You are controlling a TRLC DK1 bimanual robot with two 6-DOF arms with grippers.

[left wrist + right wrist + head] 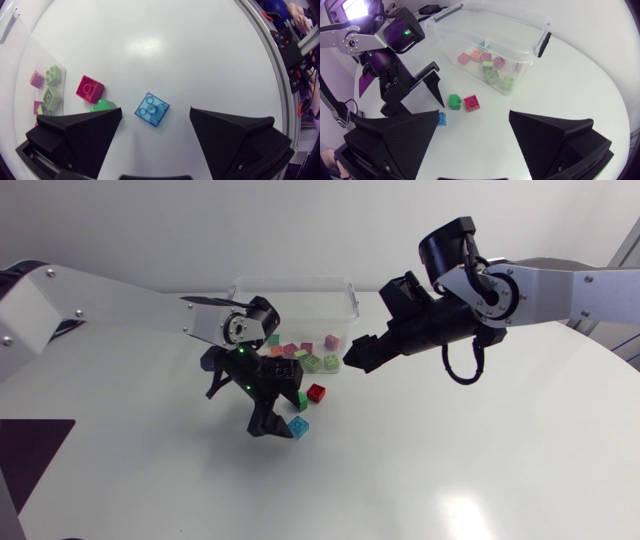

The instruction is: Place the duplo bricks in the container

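1. The left gripper (pixel 155 112) has its two black wedge fingers spread wide apart and holds nothing.
2. A translucent blue square duplo brick (pixel 152 109) lies flat on the white surface (pixel 175 45), studs up, between these fingers and touching neither.
3. A bright green duplo brick (pixel 104 105) sits at the tip of one left gripper finger and is partly hidden by it.
4. A red square duplo brick (pixel 89 89) lies just beside the green one, on the side away from the gripper.
5. The clear plastic container (pixel 540 31) stands beyond the red brick, well apart from the left gripper. It holds several pale green and pink bricks (pixel 493 75).
6. The right gripper (pixel 474 113) is held above the surface with its fingers wide apart and nothing between them.
7. Ahead of the right gripper lie the red and green bricks, with the container behind them. The blue brick lies well away from the right gripper, under the left gripper.
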